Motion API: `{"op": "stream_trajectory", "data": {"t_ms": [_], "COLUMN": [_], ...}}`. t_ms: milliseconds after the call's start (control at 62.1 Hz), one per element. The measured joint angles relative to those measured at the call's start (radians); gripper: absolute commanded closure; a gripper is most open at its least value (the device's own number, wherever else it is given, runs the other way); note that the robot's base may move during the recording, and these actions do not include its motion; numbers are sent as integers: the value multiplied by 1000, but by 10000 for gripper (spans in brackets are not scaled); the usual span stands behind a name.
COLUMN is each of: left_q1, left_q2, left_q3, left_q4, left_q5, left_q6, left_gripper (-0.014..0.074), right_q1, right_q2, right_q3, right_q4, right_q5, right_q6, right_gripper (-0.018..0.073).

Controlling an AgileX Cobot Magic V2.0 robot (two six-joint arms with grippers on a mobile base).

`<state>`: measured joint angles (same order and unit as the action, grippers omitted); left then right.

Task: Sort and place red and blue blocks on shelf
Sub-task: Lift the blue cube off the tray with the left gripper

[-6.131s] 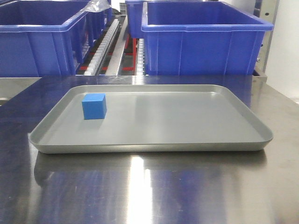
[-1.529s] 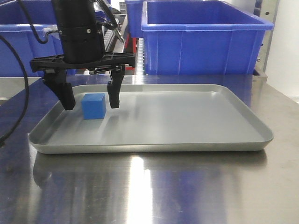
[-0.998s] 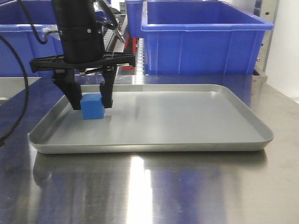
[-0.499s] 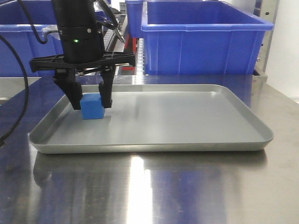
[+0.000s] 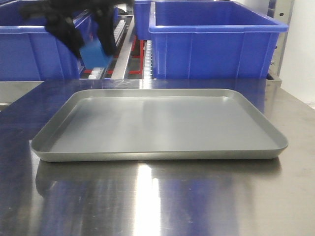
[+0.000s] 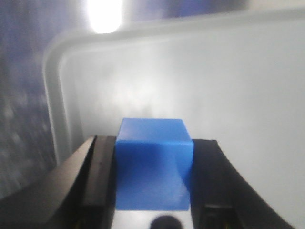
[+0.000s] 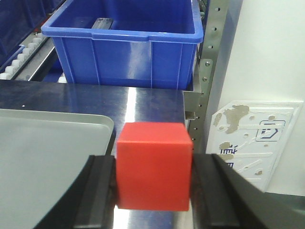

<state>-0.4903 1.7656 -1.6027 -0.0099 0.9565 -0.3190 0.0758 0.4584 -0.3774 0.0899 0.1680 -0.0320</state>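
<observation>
The left fingers [image 6: 97,181] are clenched on the blue block [image 6: 153,162], one black finger flat against each side, the cube square between them. The wrist camera looks straight down past the cube onto the grey tray [image 6: 52,90], so this hand points downward with the block hanging over the tray floor near a rounded corner, well clear of it. From the front the same hand shows at the top left, badly blurred. Only the dark fingers and the cube are visible there, high above the tray's far left corner and level with the blue bins [image 5: 216,44] behind. The arm above them is cut off by the picture's edge.

The right fingers [image 7: 97,191] grip the red block [image 7: 153,164] in the same way, a finger tight on either side. This hand is aimed forward, not down: its camera looks along the steel tabletop [image 7: 143,102] toward a blue bin and the perforated steel upright of the shelf [image 7: 208,62]. The red cube is held up close to the camera, well short of the tray's rounded far corner, over bare tabletop. It does not touch the surface. The right hand does not show in the front view.

Nothing lies in the tray, which sits flat in the middle of the tabletop.
</observation>
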Motion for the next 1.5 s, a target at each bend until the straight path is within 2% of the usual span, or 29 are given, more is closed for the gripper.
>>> {"op": "stream_trajectory", "data": {"t_ms": [193,354,595,756,885,1062,1191,1239,1336,1497], "left_q1": [60,120,237,304,344,375,382,384,384,384], "left_q2": [-136,-268,-515,-692,-830,-1026,-1151,-1207,-1265,-1299], "left_q3": [154,333,670,858,963,1069,1127,1150,1173,1187], "left_q4": [-55,-83,-129,-136,-138,-129,-99,-62,-13,-4], "left_q5": [-139,-325,-703,-873,-918,-923,-923,-923,-923,-923], "left_q6": [154,258,285,290,291,297,300,302,302,304], "left_gripper": [472,472,472,472,472,472,472,472,472,472], "right_q1": [0,0,0,0,0,0,0,0,0,0], "right_q2": [0,0,0,0,0,0,0,0,0,0], "right_q3": [0,0,0,0,0,0,0,0,0,0], "right_q4": [0,0,0,0,0,0,0,0,0,0], "right_q5": [0,0,0,0,0,0,0,0,0,0], "right_q6": [0,0,0,0,0,0,0,0,0,0], "right_gripper": [502,502,502,502,502,502,502,502,502,502]}}
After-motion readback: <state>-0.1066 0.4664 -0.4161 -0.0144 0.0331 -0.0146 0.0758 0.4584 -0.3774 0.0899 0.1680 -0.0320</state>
